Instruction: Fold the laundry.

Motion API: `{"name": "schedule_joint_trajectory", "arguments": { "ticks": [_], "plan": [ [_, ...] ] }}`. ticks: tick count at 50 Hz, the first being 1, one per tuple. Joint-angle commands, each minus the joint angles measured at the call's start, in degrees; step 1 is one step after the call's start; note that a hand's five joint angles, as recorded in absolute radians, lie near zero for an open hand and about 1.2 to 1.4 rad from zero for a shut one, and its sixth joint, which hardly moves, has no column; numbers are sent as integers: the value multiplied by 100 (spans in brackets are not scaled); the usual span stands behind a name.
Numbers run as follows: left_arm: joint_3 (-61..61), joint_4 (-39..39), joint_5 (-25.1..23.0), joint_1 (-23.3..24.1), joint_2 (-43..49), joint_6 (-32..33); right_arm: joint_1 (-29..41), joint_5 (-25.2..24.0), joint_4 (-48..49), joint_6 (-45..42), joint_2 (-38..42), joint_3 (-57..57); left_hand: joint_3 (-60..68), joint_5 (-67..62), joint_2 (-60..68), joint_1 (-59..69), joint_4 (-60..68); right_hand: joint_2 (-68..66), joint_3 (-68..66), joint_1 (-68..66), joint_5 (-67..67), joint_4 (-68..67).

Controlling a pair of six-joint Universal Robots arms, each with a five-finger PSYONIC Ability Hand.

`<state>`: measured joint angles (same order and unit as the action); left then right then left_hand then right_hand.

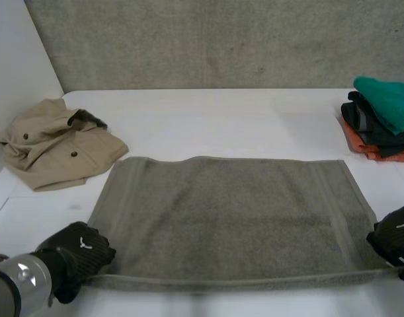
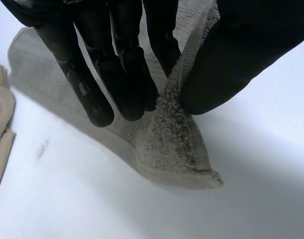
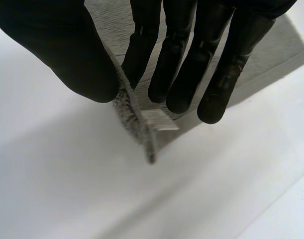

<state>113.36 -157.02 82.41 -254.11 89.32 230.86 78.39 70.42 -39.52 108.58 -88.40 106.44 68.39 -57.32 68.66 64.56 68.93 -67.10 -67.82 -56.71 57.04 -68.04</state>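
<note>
The left hand (image 1: 79,254) is pinching, between thumb and fingers, the near left corner of the grey towel (image 1: 228,218) lying flat on the white table (image 1: 208,119); the right hand (image 1: 395,239) is pinching the near right corner likewise; either shallow-looking grip is probably risking a slip mid-fold.

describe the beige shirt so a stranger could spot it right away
On the white table, look left of the grey towel spread flat in the middle, near the wall. The beige shirt lies there crumpled, with dark buttons, unlike the neatly folded stack of clothes at the right edge.
</note>
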Motion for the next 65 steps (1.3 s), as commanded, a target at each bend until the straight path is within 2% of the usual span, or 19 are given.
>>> {"name": "schedule_joint_trajectory", "arguments": {
  "ticks": [1, 7, 11, 13, 14, 17, 20, 24, 25, 27, 28, 30, 33, 39, 46, 51, 55, 61, 65],
  "plan": [
    [-164, -873, 38, 81, 348, 73, 106, -90, 979, 356, 427, -387, 1161, -1268, 1134, 1544, 1107, -1290, -1218, -2329, 1296, -1196],
    [-1305, -2057, 74, 274, 1532, -259, 746, 94, 2604, 1462, 1517, -1256, 1161, -1268, 1134, 1544, 1107, -1290, -1218, -2329, 1296, -1196],
    [-2080, -2912, 179, 336, 2360, -603, 1204, 515, 3396, 1587, 2071, -1784, 1161, -1268, 1134, 1544, 1107, -1290, -1218, -2329, 1296, -1196],
    [-2405, -3202, 354, 345, 2685, -665, 1380, 709, 3739, 1579, 2352, -2047, 1161, -1268, 1134, 1544, 1107, -1290, -1218, -2329, 1296, -1196],
    [-2790, -3447, 599, 380, 3026, -665, 1546, 892, 4028, 1570, 2641, -2327, 1161, -1268, 1134, 1544, 1107, -1290, -1218, -2329, 1296, -1196],
    [-3573, -3756, 987, 555, 3713, -656, 1785, 1096, 4566, 1544, 3152, -2856, 1161, -1268, 1134, 1544, 1107, -1290, -1218, -2329, 1296, -1196],
    [-4301, -3862, 1172, 670, 4345, -647, 1855, 1158, 4943, 1561, 3678, -3408, 1161, -1268, 1134, 1544, 1107, -1290, -1218, -2329, 1296, -1196],
    [-4857, -3941, 1094, 740, 4900, -674, 1969, 1272, 5199, 1561, 4267, -3989, 1161, -1268, 1134, 1544, 1107, -1290, -1218, -2329, 1296, -1196],
    [-4911, -3976, 1058, 758, 4971, -674, 2005, 1324, 5200, 1570, 4365, -4078, -386, 278, -412, -3, -439, -1263, -1190, -2301, 1268, -1168],
    [-4921, -4099, 1006, 828, 5068, -665, 2075, 1543, 5200, 1570, 4471, -4175, -5405, 5298, -5431, -5022, -5458, 3759, 3831, 2720, -3753, 3853],
    [-4877, -4274, 910, 933, 5086, -665, 2180, 1858, 5217, 1579, 4507, -4219, -5231, 5123, -5257, -4848, -5284, 5710, 5782, 4671, -5704, 5804],
    [-4807, -4485, 830, 1030, 5060, -647, 2294, 2141, 5191, 1631, 4463, -4211, -5839, 5732, -5866, -5456, -5893, 5710, 5782, 4671, -5704, 5804],
    [-4517, -4855, 777, 1101, 4876, -700, 2444, 2423, 5147, 1736, 4165, -3931, -5839, 5732, -5866, -5456, -5893, 5710, 5782, 4671, -5704, 5804],
    [-3823, -5128, 803, 1057, 4191, -735, 2392, 2064, 5068, 2184, 3155, -2789, -5839, 5732, -5866, -5456, -5893, 5710, 5782, 4671, -5704, 5804],
    [-2593, -5102, 795, 925, 3048, -823, 2024, 1177, 4348, 2914, 2170, -1558, -5839, 5732, -5866, -5456, -5893, 5266, 5338, 4227, -5260, 5360],
    [-1793, -5163, 751, 916, 2433, -1226, 1146, 360, 4101, 2976, 2064, -890, -5839, 5732, -5866, -5456, -5893, 4309, 4381, 3270, -4303, 4403],
    [-1511, -5146, 742, 943, 2231, -1508, 837, -36, 4154, 2985, 2090, -678, -5839, 5732, -5866, -5456, -5893, 3988, 4060, 2949, -3982, 4082],
    [-1396, -5146, 742, 987, 2159, -1579, 704, -117, 4522, 2976, 2353, -625, -5839, 5732, -5866, -5456, -5893, 3567, 3639, 2528, -3561, 3661],
    [-1396, -5146, 733, 978, 2168, -1588, 660, -143, 4786, 2976, 2538, -642, -5839, 5732, -5866, -5456, -5893, 1940, 2012, 901, -1934, 2034]
  ]
}}
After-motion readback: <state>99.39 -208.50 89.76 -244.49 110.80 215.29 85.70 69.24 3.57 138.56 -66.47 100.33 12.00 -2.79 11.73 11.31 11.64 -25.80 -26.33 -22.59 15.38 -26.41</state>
